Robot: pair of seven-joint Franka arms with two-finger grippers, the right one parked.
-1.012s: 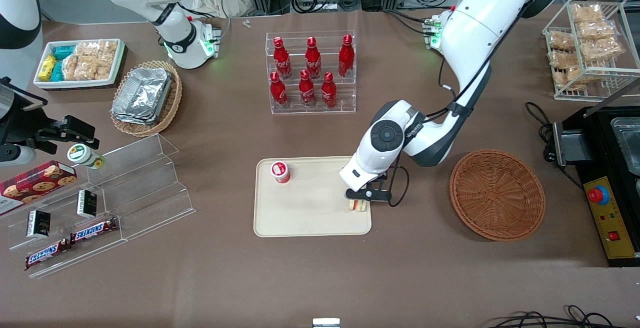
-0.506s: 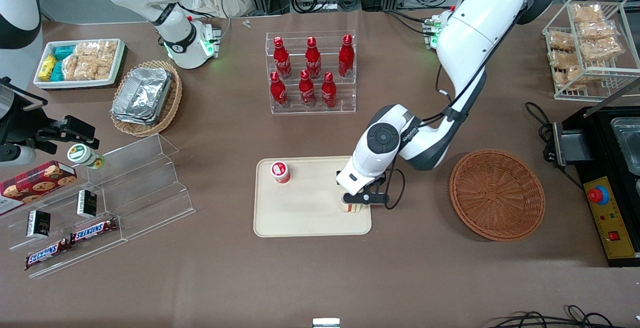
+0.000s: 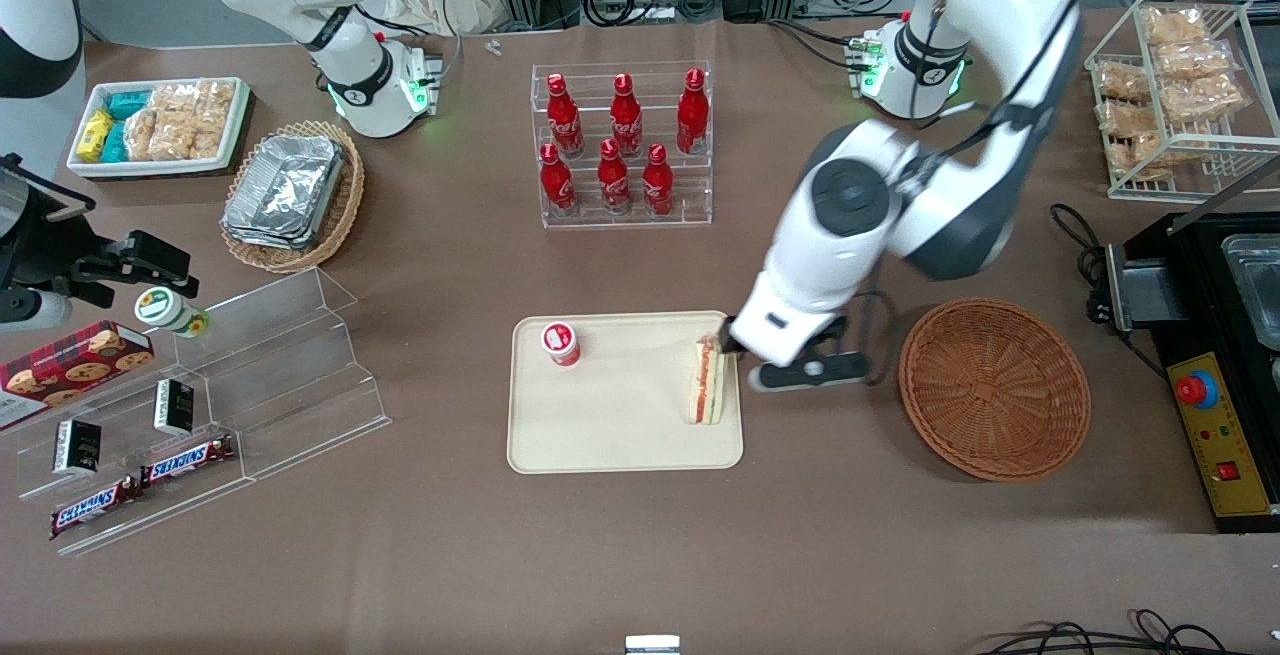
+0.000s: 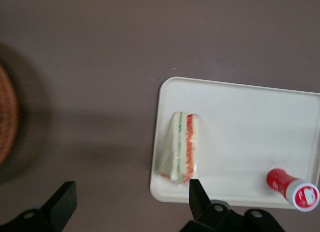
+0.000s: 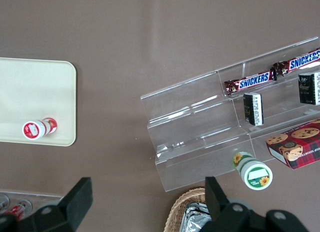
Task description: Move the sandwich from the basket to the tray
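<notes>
1. The placing step looks finished. The sandwich (image 3: 707, 381) lies on the tray (image 3: 620, 435), close to the tray's edge at the working arm's end, with its red-orange stripe showing. Nothing holds it.
2. The gripper (image 3: 745, 360) hangs above the worktop (image 3: 640, 555), between the tray and the basket (image 3: 994, 387), and it is raised clear of the sandwich. In the left wrist view its 2 fingers (image 4: 197, 194) stand wide apart with nothing between them, so it is open and empty.
3. The basket has nothing in it and stands well apart from the tray, toward the working arm's end of the worktop.
4. A small red cup with a white lid (image 3: 561, 343) also stands on the tray, near the corner toward the parked arm's end, well apart from the sandwich.
5. In my judgement the next move only calls for the arm to pull away upward and to the side, without brushing the sandwich, which sits very near the rim and could be pushed over it.
6. Compared with 0.5 s ago: then the gripper was low over the tray, directly on the sandwich, and most of the sandwich was hidden under it. Now the arm has lifted and swung toward the basket, and the sandwich is seen in full. The cup and the basket have not moved.
</notes>
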